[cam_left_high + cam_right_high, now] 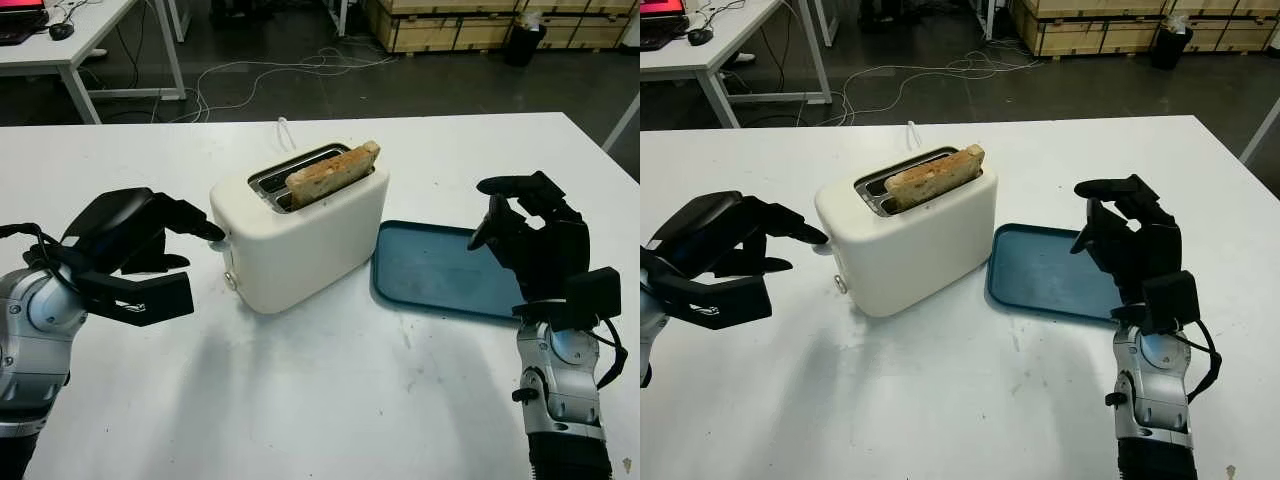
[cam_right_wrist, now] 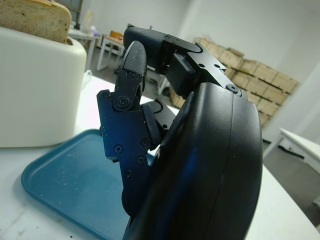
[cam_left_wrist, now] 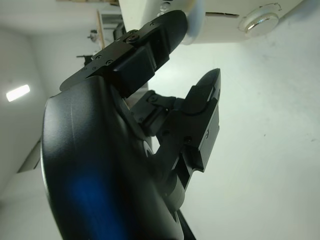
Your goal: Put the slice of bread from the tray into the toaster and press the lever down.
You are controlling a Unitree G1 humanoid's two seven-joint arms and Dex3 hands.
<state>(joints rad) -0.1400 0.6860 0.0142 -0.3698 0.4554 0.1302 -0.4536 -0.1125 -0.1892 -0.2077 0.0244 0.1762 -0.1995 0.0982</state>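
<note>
I see a wide white table (image 1: 330,400) with a boxy cream plastic two-slot toaster (image 1: 300,235) at its centre. Just to the right of the toaster lies a flat teal rectangular tray (image 1: 430,270). My left hand (image 1: 150,245) is beside the toaster's left end, fingers curled and holding nothing, one fingertip (image 1: 210,232) touching the white lever (image 3: 194,22). My right hand (image 1: 530,235) hovers upright over the tray's right end, fingers curled on nothing. The browned slice of bread (image 1: 332,173) stands high in the toaster's front slot.
</note>
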